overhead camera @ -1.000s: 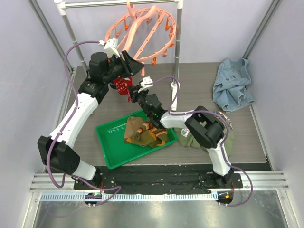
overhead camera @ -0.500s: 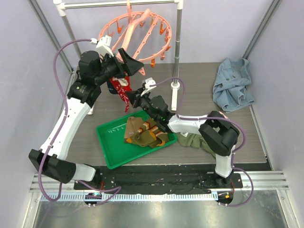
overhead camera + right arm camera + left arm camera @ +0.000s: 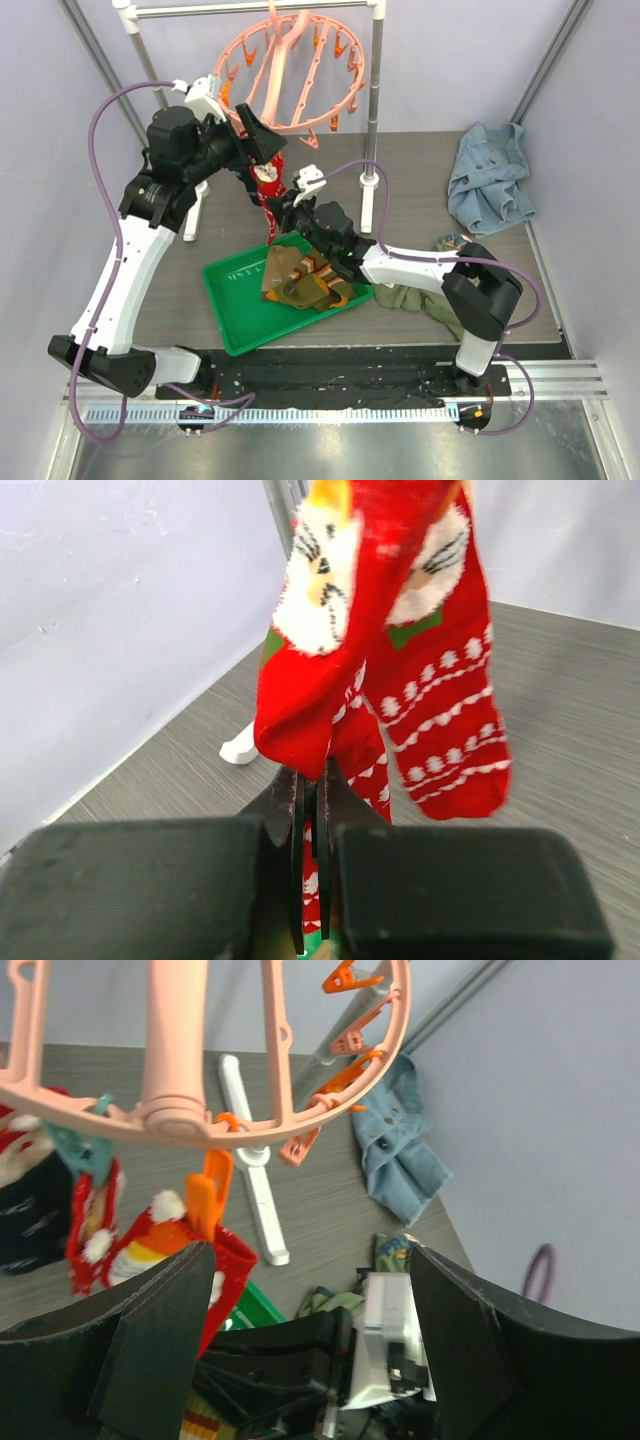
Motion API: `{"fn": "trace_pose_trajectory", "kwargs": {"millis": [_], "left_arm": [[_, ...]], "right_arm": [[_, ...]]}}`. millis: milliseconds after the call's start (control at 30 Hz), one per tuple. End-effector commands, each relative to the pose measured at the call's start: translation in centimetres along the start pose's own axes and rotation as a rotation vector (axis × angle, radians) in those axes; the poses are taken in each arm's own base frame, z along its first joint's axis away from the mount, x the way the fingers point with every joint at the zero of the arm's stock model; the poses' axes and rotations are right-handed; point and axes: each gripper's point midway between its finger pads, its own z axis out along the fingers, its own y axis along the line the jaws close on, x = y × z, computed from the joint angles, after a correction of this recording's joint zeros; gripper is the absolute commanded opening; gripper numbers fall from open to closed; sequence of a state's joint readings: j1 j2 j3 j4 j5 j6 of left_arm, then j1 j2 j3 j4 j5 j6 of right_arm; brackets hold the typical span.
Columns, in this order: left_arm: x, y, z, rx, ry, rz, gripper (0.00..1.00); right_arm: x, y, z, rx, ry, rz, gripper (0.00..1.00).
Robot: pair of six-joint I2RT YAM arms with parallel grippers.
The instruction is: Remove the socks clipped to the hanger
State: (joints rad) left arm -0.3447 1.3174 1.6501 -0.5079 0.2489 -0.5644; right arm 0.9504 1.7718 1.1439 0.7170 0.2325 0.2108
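The salmon-pink hanger (image 3: 290, 70) hangs from the white pole rack, tilted. Red Christmas socks (image 3: 267, 190) dangle from its near pegs. My left gripper (image 3: 266, 142) is wide open just below the hanger rim, beside the clipped sock tops. In the left wrist view the hanger (image 3: 200, 1125), an orange peg (image 3: 212, 1195) and a red sock (image 3: 150, 1245) sit above my open left gripper (image 3: 315, 1350). My right gripper (image 3: 276, 214) is shut on the lower edge of a red sock (image 3: 380, 630); its jaws (image 3: 312, 790) pinch the fabric. Olive-brown socks (image 3: 300, 280) lie in the green tray (image 3: 225, 310).
The white pole rack (image 3: 375, 110) stands behind the arms, one foot (image 3: 250, 1180) on the table. A blue denim garment (image 3: 490, 175) lies at the back right. An olive-green shirt (image 3: 425, 295) lies right of the tray, under the right arm.
My left arm has risen and swung left, and the hanger has tipped back toward the pole. My right gripper has risen slightly, still holding the red sock, which now hangs straighter.
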Motion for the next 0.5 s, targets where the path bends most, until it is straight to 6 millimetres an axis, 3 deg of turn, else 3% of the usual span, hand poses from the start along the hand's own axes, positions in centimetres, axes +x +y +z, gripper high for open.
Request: {"fn": "trace_pose_trajectory", "kwargs": {"millis": [0, 333, 467], "left_arm": [[-0.7, 1.1, -1.2, -0.074, -0.018, 0.064, 0.82], [-0.4, 2.6, 0.5, -0.129, 0.003, 0.086, 0.75], [0.9, 3.3, 0.3, -0.141, 0.034, 0.079, 0.75]], "right_arm": [[-4.4, 0.1, -1.3, 0.055, -0.065, -0.042, 0.01], [-5.0, 0.0, -3.0, 0.096, -0.027, -0.062, 0.01], [-6.2, 0.5, -3.4, 0.079, -0.039, -0.012, 0.01]]}}
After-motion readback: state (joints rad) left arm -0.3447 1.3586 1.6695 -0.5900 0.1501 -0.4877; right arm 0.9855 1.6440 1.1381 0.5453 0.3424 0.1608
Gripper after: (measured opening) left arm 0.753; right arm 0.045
